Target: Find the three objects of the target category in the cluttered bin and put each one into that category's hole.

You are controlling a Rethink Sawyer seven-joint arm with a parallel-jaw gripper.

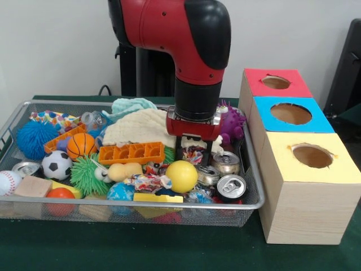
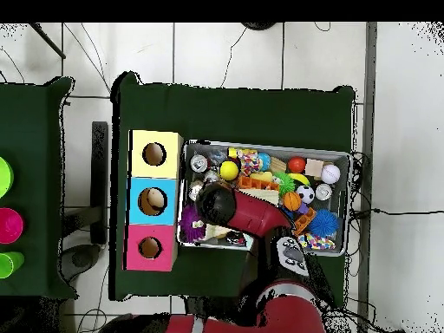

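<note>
The arm (image 1: 180, 34) is seen reaching down into the right part of a wire mesh bin (image 1: 251, 192). The gripper (image 1: 194, 153) is lowered among the clutter, its dark fingers (image 1: 179, 151) standing apart on either side of a crumpled patterned wrapper; whether anything is gripped cannot be told. In the overhead view the gripper is hidden under the arm.

Three drink cans (image 1: 231, 186) are noted just beside and in front of the gripper, clustered at the bin's right end nearest the boxes; a fourth can (image 1: 25, 168) lies at the far left. Which category is the target cannot be told.

Behind the gripper a cream cloth (image 1: 141, 129) is heaped, with a purple spiky toy (image 1: 232, 124) to its right. An orange tray (image 1: 131, 152) lies left of the gripper. A yellow ball (image 1: 181, 176) rests in front of it, near the cans. A basketball (image 1: 81, 145), a soccer ball (image 1: 56, 165), a baseball (image 1: 8, 182) and a blue fuzzy ball (image 1: 32, 139) are spread through the left half.

Beside the bin, touching its right rim, three wooden boxes stand in a row, each with a round hole on top: a yellow box (image 1: 310, 155) nearest, a blue box (image 1: 290, 114) in the middle, a red box (image 1: 276, 82) farthest. All three holes appear open.
</note>
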